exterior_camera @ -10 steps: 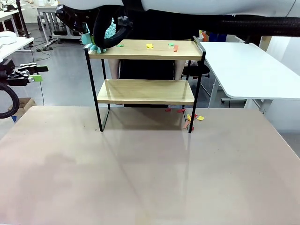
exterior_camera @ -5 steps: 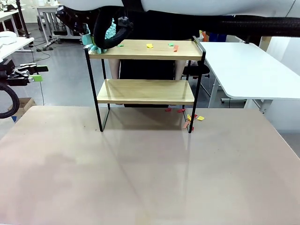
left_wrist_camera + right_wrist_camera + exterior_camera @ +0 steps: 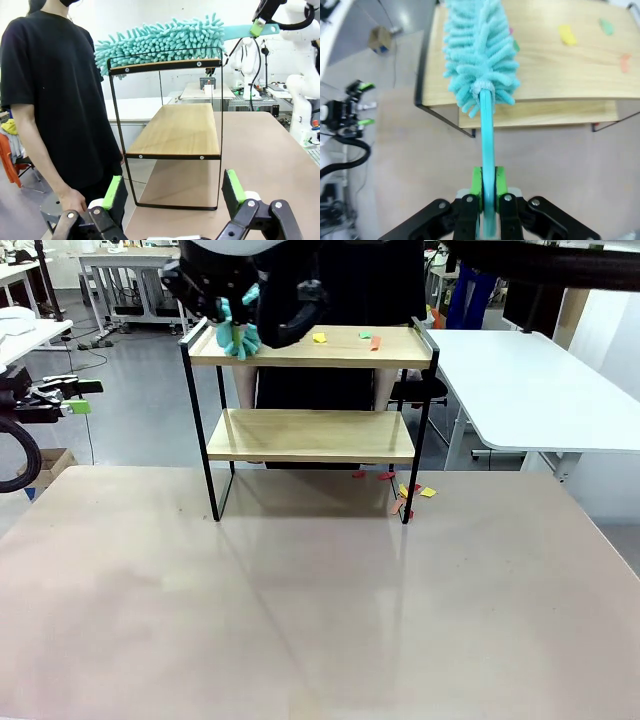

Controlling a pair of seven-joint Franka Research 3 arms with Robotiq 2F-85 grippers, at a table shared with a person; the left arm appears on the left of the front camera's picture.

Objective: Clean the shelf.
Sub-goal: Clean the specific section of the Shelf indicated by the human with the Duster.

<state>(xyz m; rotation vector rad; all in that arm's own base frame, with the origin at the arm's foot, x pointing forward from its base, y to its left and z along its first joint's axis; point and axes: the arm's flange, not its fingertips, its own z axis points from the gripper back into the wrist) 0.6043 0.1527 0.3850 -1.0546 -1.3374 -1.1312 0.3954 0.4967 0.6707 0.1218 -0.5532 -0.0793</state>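
Observation:
The shelf (image 3: 310, 435) stands mid-table, a black frame with two light wooden boards. My right gripper (image 3: 488, 186) is shut on the teal handle of a fluffy teal duster (image 3: 480, 50). The duster head (image 3: 240, 337) lies on the left end of the top board (image 3: 560, 70). Yellow (image 3: 319, 337), green (image 3: 365, 335) and orange (image 3: 375, 343) paper scraps lie further right on that board. My left gripper (image 3: 174, 190) is open with nothing in it, off the table's left side (image 3: 85, 397), facing the shelf's end (image 3: 170, 130).
Several coloured scraps (image 3: 405, 490) lie on the table by the shelf's right rear leg. A person in a black shirt (image 3: 50, 100) stands right behind the shelf. A white table (image 3: 530, 390) is at the far right. The near tabletop (image 3: 320, 610) is bare.
My right arm has swung, and the duster head has shifted a little to the right from the shelf's left end rail onto the top board. The left gripper has stayed put.

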